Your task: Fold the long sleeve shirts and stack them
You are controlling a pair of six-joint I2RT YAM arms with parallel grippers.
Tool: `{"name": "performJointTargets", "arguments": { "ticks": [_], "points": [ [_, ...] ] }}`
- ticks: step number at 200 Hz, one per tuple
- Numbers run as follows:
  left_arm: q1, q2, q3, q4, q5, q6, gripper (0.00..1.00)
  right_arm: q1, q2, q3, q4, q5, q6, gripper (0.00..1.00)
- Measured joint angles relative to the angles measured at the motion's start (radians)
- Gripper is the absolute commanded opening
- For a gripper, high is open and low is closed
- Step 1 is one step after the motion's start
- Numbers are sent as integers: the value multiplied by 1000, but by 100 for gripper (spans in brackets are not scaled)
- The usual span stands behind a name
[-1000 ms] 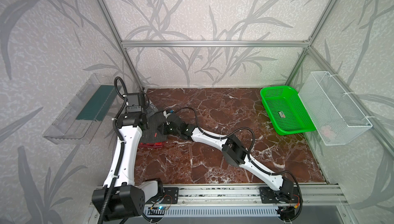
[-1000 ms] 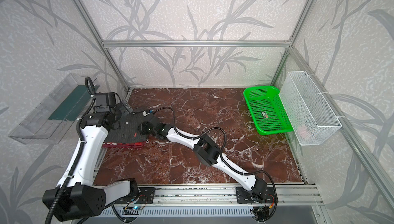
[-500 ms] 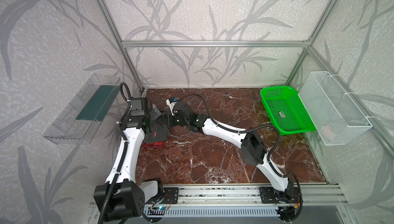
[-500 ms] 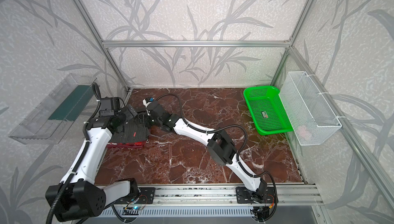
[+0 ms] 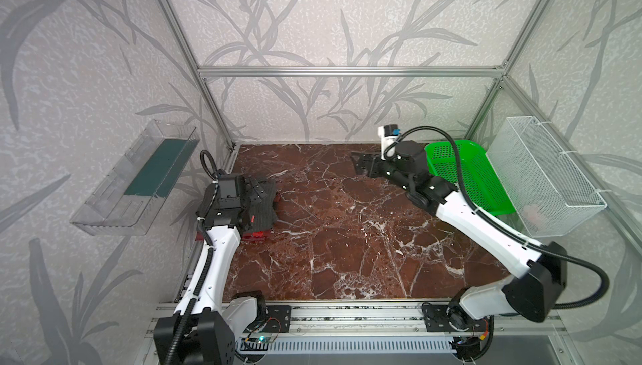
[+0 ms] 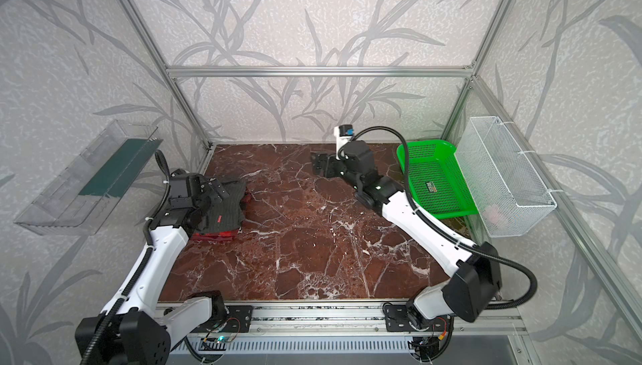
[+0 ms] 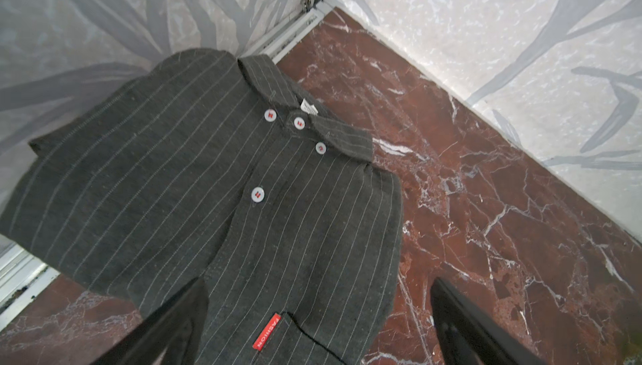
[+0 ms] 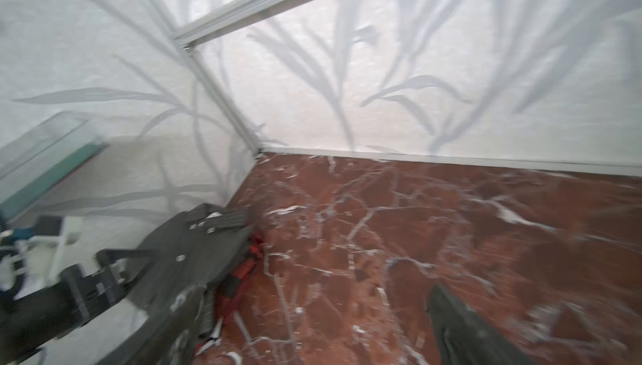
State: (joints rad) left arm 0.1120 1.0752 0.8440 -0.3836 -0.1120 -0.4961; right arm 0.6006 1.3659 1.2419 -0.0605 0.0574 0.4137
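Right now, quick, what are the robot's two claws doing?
Left gripper: open, empty, over the dark charcoal pinstriped cloth shirt.
Right gripper: open, empty, above the red-brown marble tabletop.

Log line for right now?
stack: pinstripe shirt atop plaid shirt | left claw: open, over pinstripe shirt | right claw: open, empty, by green basket

Top views look down from front over table; both wrist cams share pinstripe shirt, L close, R far.

The red-and-black plaid cloth shirt lies mostly hidden beneath the dark charcoal pinstriped cloth shirt, only red edges showing; the left end effector covers part of the latter.
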Motion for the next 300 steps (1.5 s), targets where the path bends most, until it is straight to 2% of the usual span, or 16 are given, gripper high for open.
{"name": "performJointTargets", "arguments": {
  "ticks": [36,46,73,95,121,156,199,232,300],
  "points": [
    [-13,21,-100,113,-50,44,99,-110,-273,-418,101,142,-101,99],
    [-15,22,-142,159,-52,63,99,-174,-317,-523,133,172,-133,99],
    [-36,28,-263,318,-95,132,99,-353,-311,-697,224,258,-209,99],
    [-40,79,-321,457,-112,173,99,-396,-252,-798,381,304,-302,99],
    [-40,169,-389,657,-118,214,99,-418,-71,-821,578,306,-381,99],
    [-42,293,-440,915,-121,294,99,-447,122,-845,793,290,-412,99],
    [-65,451,-451,1186,-100,377,99,-464,165,-831,825,246,-424,99],
    [-79,479,-470,1280,-94,415,99,-465,194,-853,952,184,-446,99],
    [-106,484,-485,1344,-132,426,99,-465,218,-881,1025,166,-456,99]
  ]
}}
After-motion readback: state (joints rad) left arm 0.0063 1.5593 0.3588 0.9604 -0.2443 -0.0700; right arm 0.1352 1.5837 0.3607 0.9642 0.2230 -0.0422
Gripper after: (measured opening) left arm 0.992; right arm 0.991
